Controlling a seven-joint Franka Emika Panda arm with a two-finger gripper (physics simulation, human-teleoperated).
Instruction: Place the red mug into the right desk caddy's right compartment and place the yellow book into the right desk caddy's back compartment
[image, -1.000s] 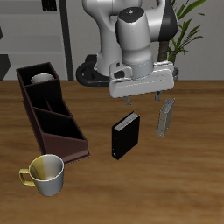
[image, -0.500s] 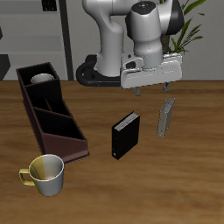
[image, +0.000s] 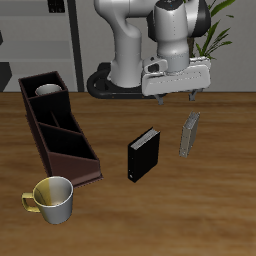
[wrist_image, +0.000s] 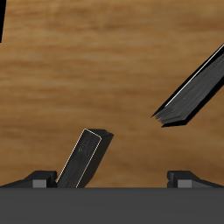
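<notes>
Now, working across the exterior view from the caddy side: the right desk caddy (image: 58, 128) lies as a long dark-brown box running from the back of the table (image: 200, 215) toward its front edge, its slanted walls split by two dividers. In its rearmost section I can make out a pale rounded rim, but I cannot tell what that object is. The middle compartment (image: 50, 121) looks empty, and so does the section nearest the front. Just off the caddy's front end stands the yellow-and-white mug (image: 52, 198), upright, its handle turned away from the caddy. The red mug is not plainly visible in either view.

Farther along, near the table's middle, the black book (image: 144, 154) stands upright on its edge. Beside it, slightly farther back and clearly apart, the yellow book (image: 189, 134) also stands upright, thin and grey-beige, touching nothing but the wood.

My gripper (image: 176, 97) hangs in the air above and behind that slim book, well clear of it. My fingers (wrist_image: 38, 180) are spread wide apart with nothing between them. In the wrist view the yellow book (wrist_image: 84, 158) sits close to one fingertip and the black book (wrist_image: 194, 91) slants across farther off.
</notes>
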